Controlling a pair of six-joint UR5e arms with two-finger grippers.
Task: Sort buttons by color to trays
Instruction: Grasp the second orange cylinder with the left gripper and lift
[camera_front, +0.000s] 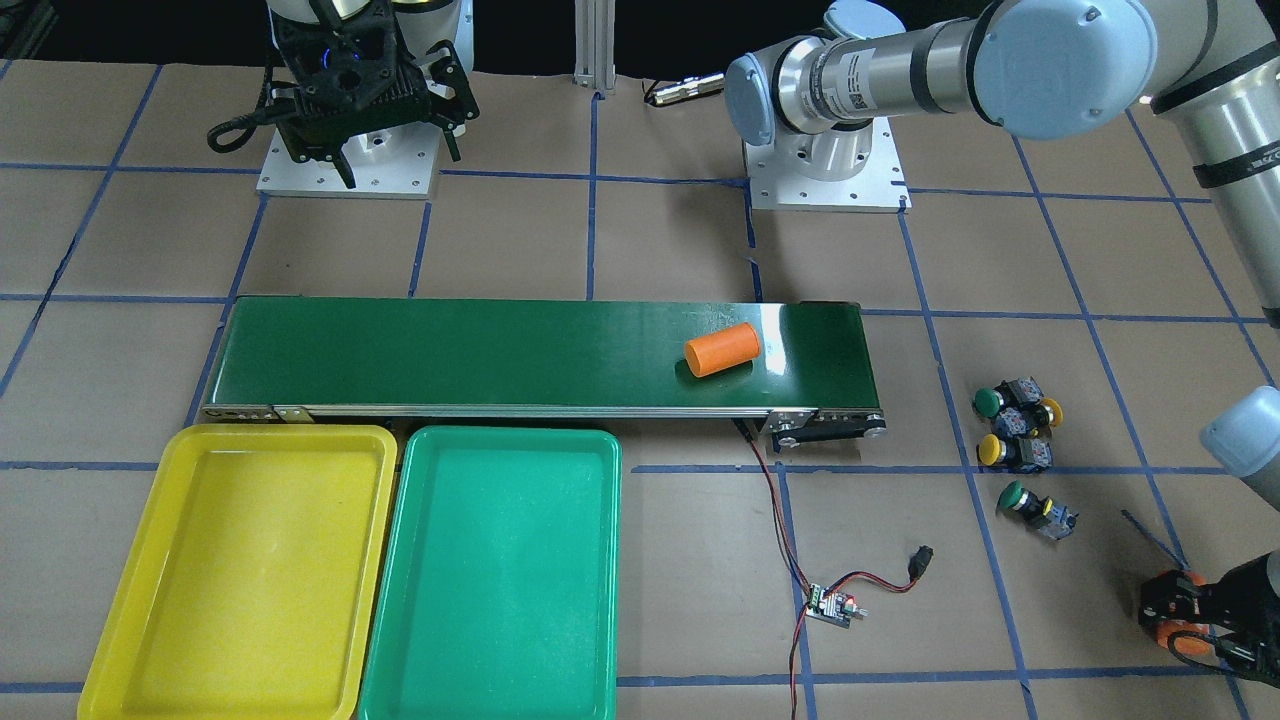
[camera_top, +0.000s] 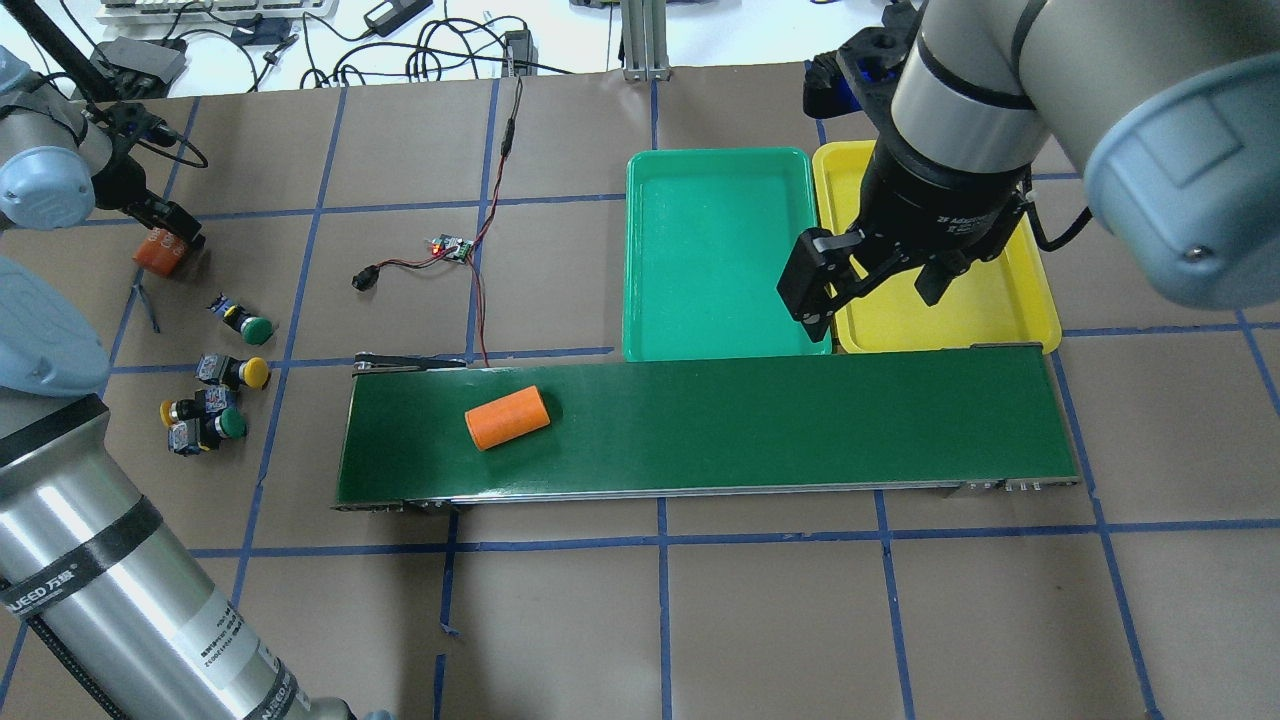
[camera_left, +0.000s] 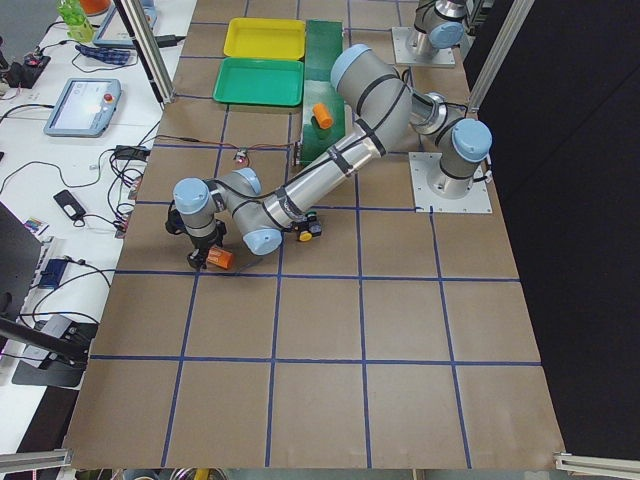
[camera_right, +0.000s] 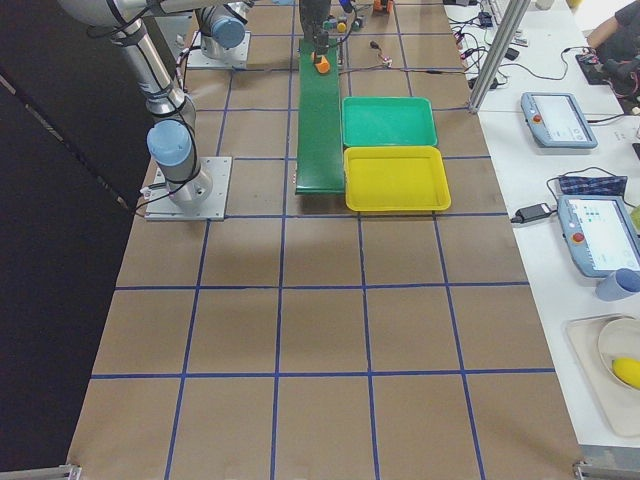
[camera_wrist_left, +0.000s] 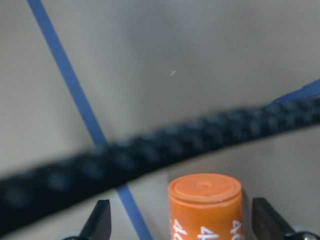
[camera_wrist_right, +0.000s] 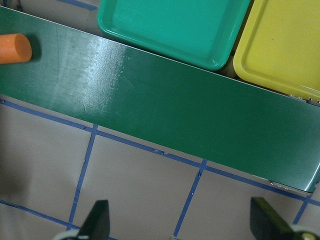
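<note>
Four buttons (camera_top: 232, 372) lie near the left hand (camera_top: 163, 246), which is spread open around an orange cylinder (camera_wrist_left: 205, 200).

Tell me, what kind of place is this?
Probably a robotics lab: a left arm and a right arm bolted to a table gridded with blue tape, a green conveyor belt, and a control tablet nearby.

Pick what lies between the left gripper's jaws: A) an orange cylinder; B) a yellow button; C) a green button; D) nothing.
A: the left wrist view shows an orange cylinder on its side between the jaws of the left gripper, which are spread wider than it.
</note>
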